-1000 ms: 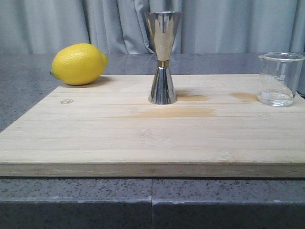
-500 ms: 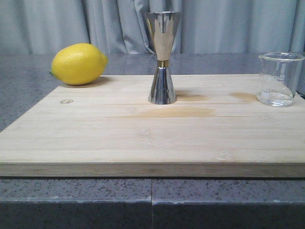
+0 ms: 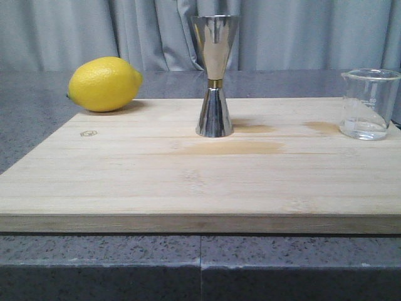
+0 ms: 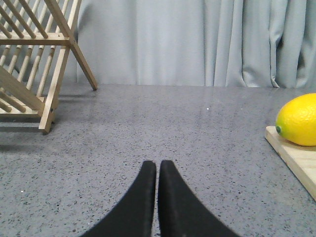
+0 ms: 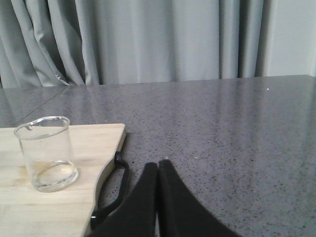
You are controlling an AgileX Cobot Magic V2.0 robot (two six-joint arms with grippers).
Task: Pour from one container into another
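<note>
While both pincers, left pincer point(image 4: 157, 197) and right pincer point(image 5: 158, 197), rest closed over the grey surface point(image 3: 37, 94), the beaker point(image 3: 368, 103) stands upright at the board's point(image 3: 200, 182) far right, the jigger point(image 3: 214, 75) mid-board. Any grasp should take the beaker squarely, level. The left wrist view adds a wooden rack point(image 4: 34, 59); the front view shows the jigger and lemon point(image 3: 103, 84).

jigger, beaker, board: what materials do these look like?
Jigger: polished metal, probably stainless steel; mirror-like reflections, with a thin gold-toned band at the waist.
Beaker: clear and colourless, likely glass though plastic is possible; pour spout and faint printed markings show.
Cutting board: light wood, maybe bamboo; visible lengthwise strips, matte finish, a few darker stains.
</note>
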